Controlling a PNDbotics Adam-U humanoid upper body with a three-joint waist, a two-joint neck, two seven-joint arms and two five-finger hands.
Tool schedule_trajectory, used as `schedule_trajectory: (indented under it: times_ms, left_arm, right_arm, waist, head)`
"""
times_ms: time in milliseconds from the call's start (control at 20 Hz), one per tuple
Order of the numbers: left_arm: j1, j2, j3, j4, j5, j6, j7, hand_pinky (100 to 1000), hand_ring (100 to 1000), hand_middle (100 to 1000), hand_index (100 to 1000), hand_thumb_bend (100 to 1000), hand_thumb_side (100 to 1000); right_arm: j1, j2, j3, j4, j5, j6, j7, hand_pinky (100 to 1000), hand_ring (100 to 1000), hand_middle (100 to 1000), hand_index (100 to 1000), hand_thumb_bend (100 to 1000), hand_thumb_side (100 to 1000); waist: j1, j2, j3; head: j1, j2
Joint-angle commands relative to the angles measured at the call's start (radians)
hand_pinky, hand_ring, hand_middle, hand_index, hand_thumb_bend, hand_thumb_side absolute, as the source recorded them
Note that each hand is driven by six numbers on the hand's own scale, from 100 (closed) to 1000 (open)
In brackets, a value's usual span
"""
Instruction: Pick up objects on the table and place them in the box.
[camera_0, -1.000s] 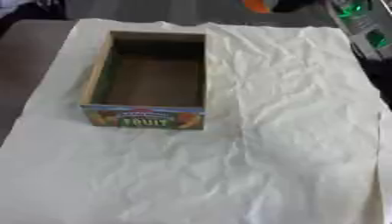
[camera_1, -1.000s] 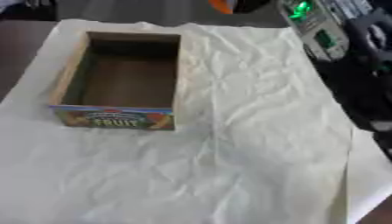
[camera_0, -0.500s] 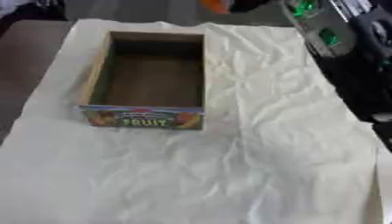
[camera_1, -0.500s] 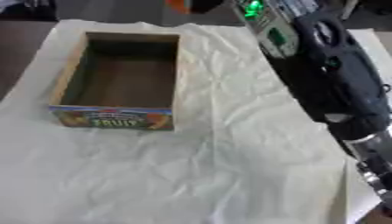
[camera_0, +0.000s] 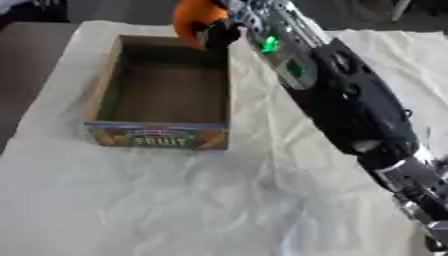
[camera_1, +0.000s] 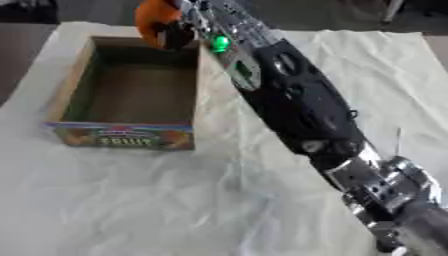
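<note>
Our right hand (camera_0: 223, 31) sits at the far end of the box, its dark fingers curled round an orange object (camera_0: 192, 19), rounded and too blurred for us to name more closely. We see the orange object held above the far wall of the box, near its far right corner, and clear of the floor inside.

We make out the box (camera_0: 103, 87) as an open cardboard tray with brown walls and a bare brown floor; nothing lies in it. Its near wall carries a coloured printed panel (camera_0: 157, 136) with the word FRUIT and pictures of fruit. It stands on the left half of the table.

Our right arm (camera_1: 297, 110) runs diagonally from the lower right corner up to the hand, black along the forearm with silver joints near the bottom edge. A green light (camera_0: 269, 44) glows on the arm just behind the wrist.

Under everything we see a pale, creased cloth (camera_0: 175, 200) spread over the table, and the dark table surface (camera_0: 26, 60) shows past its left edge.

Our left hand does not appear in either eye view.
</note>
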Motion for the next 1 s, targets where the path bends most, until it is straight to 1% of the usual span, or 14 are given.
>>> schedule_trajectory:
  times_ms: [50,250,400,550,650,750,850,900,1000]
  left_arm:
    - [-0.012,0.005,-0.002,-0.017,0.004,0.0,-0.004,322,706,838,732,100,744]
    - [-0.015,0.001,-0.004,-0.017,0.006,-0.001,-0.007,322,706,837,732,100,744]
    - [-0.016,0.001,-0.004,-0.017,0.007,-0.001,-0.008,322,707,838,732,100,744]
    - [-0.016,0.0,-0.005,-0.017,0.008,-0.001,-0.009,322,707,838,732,100,744]
    - [-0.017,0.0,-0.006,-0.017,0.009,-0.001,-0.01,322,707,839,732,100,745]
    - [-0.017,0.0,-0.006,-0.017,0.009,0.0,-0.011,322,708,839,732,100,744]
    - [-0.017,0.0,-0.006,-0.017,0.009,0.0,-0.011,322,708,839,732,100,744]
    - [-0.017,0.0,-0.006,-0.017,0.009,0.0,-0.011,322,708,839,732,100,744]
    - [-0.018,0.0,-0.006,-0.017,0.009,0.001,-0.011,322,708,839,732,100,744]
  right_arm:
    - [-0.029,0.047,-0.001,0.036,0.048,0.0,-0.039,805,755,532,663,100,100]
    - [-0.016,0.097,-0.005,0.104,0.104,0.027,-0.093,801,755,533,662,100,100]
    - [-0.003,0.119,-0.012,0.156,0.146,0.043,-0.134,798,755,533,661,100,100]
    - [0.006,0.135,-0.019,0.198,0.165,0.044,-0.161,797,757,541,668,100,100]
    - [0.01,0.141,-0.016,0.218,0.169,0.035,-0.164,798,764,558,687,100,100]
    - [0.013,0.147,-0.009,0.235,0.163,0.016,-0.151,805,784,606,742,100,107]
    - [0.015,0.152,0.002,0.25,0.143,-0.011,-0.125,817,807,679,810,100,135]
    - [0.015,0.152,0.005,0.255,0.135,-0.025,-0.111,826,822,719,837,100,163]
    - [0.013,0.152,0.006,0.263,0.126,-0.052,-0.083,838,843,759,855,100,210]
  waist:
    - [0.007,-0.017,0.003]
    - [0.009,-0.017,0.007]
    - [0.008,-0.015,0.011]
    - [0.007,-0.014,0.013]
    - [0.007,-0.013,0.013]
    - [0.006,-0.012,0.014]
    - [0.006,-0.011,0.015]
    - [0.006,-0.011,0.015]
    - [0.005,-0.012,0.015]
  head:
    - [-0.007,-0.007]
    - [-0.015,-0.01]
    - [-0.017,-0.011]
    - [-0.018,-0.012]
    - [-0.017,-0.012]
    - [-0.018,-0.012]
    - [-0.018,-0.012]
    - [-0.018,-0.011]
    - [-0.019,-0.012]
